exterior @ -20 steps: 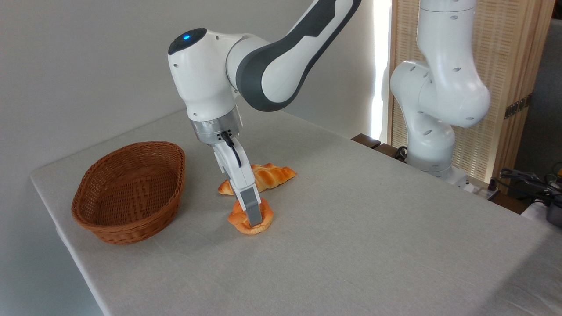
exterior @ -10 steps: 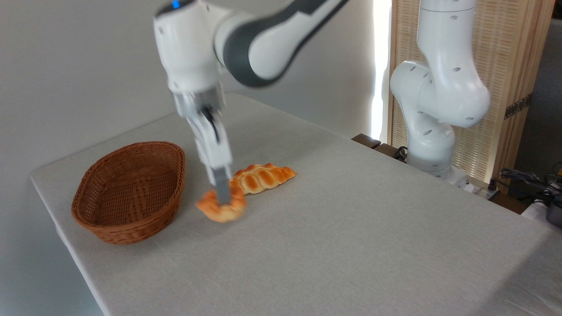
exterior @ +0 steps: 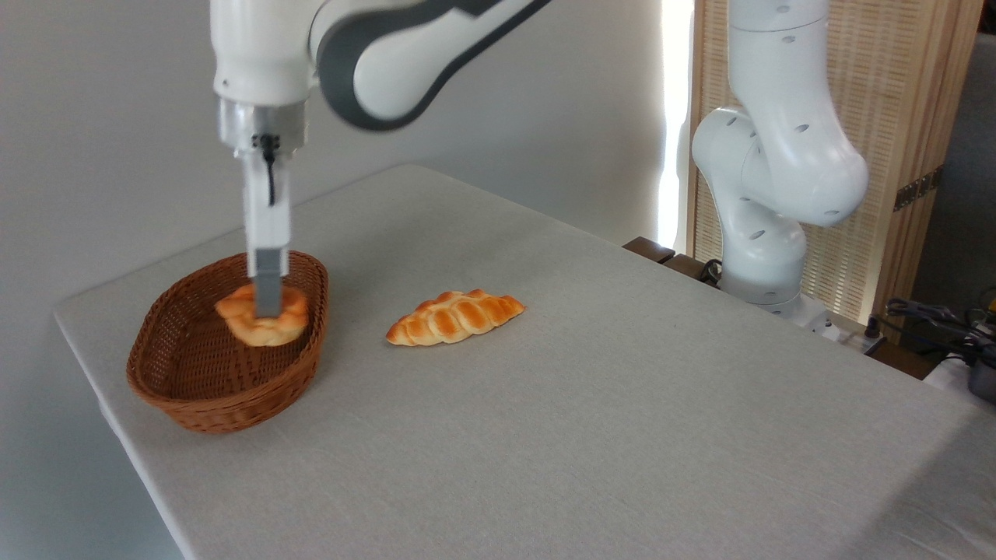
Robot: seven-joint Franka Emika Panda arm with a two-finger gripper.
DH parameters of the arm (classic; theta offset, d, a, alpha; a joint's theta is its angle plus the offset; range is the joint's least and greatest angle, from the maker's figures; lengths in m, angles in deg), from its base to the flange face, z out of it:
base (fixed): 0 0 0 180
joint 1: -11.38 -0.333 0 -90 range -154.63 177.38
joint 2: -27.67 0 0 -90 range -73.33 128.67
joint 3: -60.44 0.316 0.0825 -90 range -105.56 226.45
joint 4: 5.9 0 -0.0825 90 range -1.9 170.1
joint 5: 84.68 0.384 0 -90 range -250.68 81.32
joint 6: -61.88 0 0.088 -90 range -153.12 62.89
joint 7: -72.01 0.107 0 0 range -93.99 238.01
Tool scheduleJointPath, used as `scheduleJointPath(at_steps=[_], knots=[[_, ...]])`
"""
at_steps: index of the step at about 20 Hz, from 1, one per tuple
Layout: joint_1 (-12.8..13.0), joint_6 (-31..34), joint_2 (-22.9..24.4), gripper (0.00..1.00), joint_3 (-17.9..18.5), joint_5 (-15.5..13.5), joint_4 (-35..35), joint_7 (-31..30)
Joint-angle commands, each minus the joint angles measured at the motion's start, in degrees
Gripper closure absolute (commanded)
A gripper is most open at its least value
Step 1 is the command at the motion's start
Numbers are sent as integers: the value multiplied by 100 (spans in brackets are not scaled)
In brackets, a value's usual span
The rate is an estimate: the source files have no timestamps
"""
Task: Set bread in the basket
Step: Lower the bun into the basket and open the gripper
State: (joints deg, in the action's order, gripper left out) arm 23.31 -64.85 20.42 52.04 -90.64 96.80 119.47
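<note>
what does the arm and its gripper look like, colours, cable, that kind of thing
The arm has glossy white rounded shells with dark grey bands at the joints. A silver metal ring sits at the wrist, and a short black cable runs down from it. The gripper is a narrow white body ending in grey fingers. The upright segments near the base are white with small oval dimples.

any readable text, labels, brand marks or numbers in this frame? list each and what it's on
None readable.
Robot arm: plain white and grey shells, no logo or number visible.
Gripper, bun, basket, braided loaf, table: no print.
Screen behind the arm: bare slats, no sign.
Gear at the right edge: too small and cut off to tell.
</note>
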Motion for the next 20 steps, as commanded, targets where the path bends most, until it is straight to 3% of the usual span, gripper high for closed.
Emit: scheduleJointPath(at_steps=[1, 2, 5, 15, 18, 20], knots=[[2, -632, -470, 23, -188, -221, -206, -412], [2, -729, -549, 0, -197, -204, -206, -422], [2, -1028, -682, 0, -285, -160, -189, -369], [-33, -1108, -682, 0, -241, -142, -197, -351], [-86, -968, -332, 0, -145, -159, -206, -439], [-86, -312, -94, 0, 118, -151, -223, -448]])
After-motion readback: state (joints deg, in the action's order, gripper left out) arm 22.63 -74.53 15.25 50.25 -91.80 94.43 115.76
